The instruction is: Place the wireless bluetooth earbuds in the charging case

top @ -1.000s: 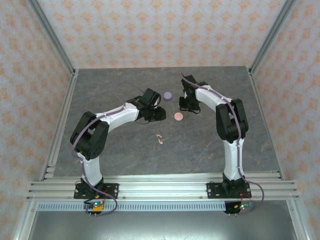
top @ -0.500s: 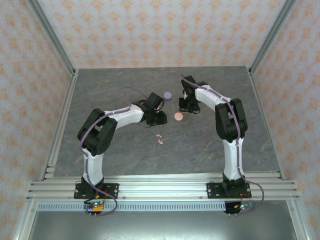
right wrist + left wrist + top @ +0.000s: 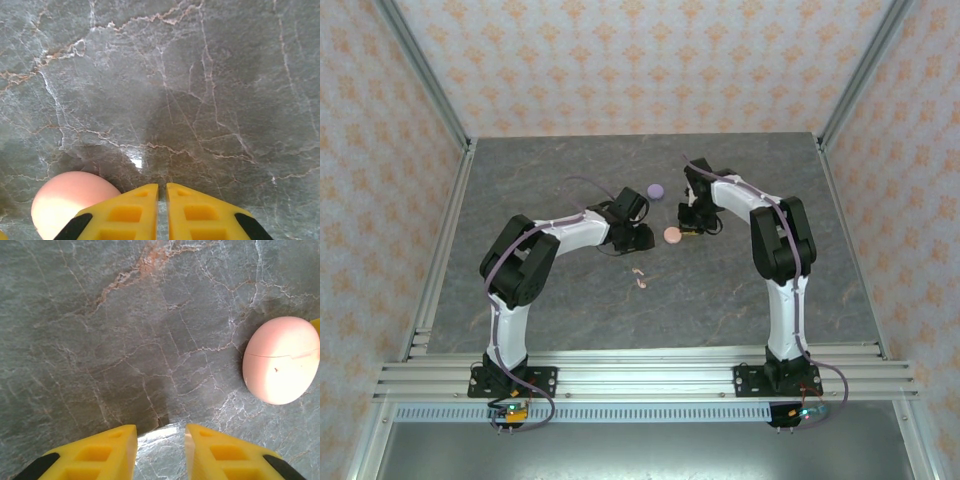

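Note:
A closed, round pink charging case (image 3: 671, 235) lies on the grey marbled table between my two grippers. In the left wrist view the pink case (image 3: 282, 360) sits to the right, ahead of my left gripper (image 3: 160, 432), which is open with only bare table between its yellow fingers. My right gripper (image 3: 162, 187) is shut and holds nothing; the pink case (image 3: 70, 202) sits just left of its fingers, close to touching. From above, my left gripper (image 3: 642, 238) is left of the case and my right gripper (image 3: 689, 228) is right of it. Two tiny pale pink earbuds (image 3: 641, 279) lie loose nearer the arm bases.
A closed lilac round case (image 3: 656, 190) rests further back, beyond the pink one. Metal frame posts and patterned walls enclose the table (image 3: 560, 310) on three sides. Open tabletop lies to the left, right and front of the arms.
The left arm has folded its elbow inward while its gripper stayed near the pink case. The right gripper has come down towards the case, and the case has shifted slightly left.

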`<state>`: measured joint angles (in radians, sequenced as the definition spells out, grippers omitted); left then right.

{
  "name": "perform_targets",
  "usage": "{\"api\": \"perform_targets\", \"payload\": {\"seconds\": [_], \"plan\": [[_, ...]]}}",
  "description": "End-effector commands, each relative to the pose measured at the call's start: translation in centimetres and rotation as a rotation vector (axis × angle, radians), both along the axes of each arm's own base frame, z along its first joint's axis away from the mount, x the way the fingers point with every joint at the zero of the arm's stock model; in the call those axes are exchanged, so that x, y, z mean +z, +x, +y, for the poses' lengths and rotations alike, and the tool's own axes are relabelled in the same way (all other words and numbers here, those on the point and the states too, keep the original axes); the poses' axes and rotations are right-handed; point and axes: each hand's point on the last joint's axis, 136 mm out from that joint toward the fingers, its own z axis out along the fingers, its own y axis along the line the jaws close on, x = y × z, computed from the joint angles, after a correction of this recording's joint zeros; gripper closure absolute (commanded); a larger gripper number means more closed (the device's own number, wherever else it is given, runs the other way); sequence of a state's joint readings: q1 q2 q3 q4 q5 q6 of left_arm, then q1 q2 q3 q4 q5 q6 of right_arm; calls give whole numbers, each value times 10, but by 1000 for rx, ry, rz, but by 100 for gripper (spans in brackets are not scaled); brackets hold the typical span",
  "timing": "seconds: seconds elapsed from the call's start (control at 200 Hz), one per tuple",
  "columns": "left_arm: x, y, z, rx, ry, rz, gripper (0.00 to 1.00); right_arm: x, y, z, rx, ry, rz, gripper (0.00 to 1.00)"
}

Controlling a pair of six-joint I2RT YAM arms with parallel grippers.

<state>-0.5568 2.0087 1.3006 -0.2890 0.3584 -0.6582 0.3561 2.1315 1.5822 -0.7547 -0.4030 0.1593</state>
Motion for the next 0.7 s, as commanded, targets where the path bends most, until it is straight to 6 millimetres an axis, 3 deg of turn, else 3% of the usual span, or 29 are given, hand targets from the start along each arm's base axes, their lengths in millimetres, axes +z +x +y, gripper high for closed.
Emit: {"api": "perform_targets", "payload": {"seconds": [0.0, 0.34, 0.521, 0.696], "plan": [[-3, 4, -6, 5, -4, -4, 69, -1, -13, 2, 8, 20, 34, 86], [11, 19, -16, -24, -19, -31, 69, 13, -9, -18, -49, -61, -38, 83], [24, 35, -26, -12, -131, -54, 70, 29, -6, -17, -96, 54, -63, 80], [24, 41, -36, -13, -199, -54, 69, 34, -4, -7, -123, 196, -53, 75]]}}
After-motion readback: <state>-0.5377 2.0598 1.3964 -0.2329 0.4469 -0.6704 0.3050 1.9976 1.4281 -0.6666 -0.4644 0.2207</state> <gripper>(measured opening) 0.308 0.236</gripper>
